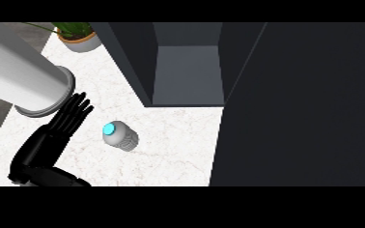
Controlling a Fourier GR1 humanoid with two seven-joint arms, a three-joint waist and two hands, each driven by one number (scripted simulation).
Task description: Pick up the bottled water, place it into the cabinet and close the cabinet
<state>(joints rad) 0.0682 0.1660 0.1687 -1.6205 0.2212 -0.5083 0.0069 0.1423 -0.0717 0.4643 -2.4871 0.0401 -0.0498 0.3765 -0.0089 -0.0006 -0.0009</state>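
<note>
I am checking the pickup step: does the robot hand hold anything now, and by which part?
Nothing is held. The left robot hand is open beside the bottled water, not touching it.

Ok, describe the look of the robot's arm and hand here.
Only the left hand shows: matte black, slim segmented fingers on a blocky black wrist. Beside it, a smooth pale grey cylinder with a flared rim, not part of the arm. No cables or markings visible. The right hand is out of view.

My left hand [57,128] is cut off at the wrist, lower left; the potted plant [78,37] is cropped at upper left.
</note>
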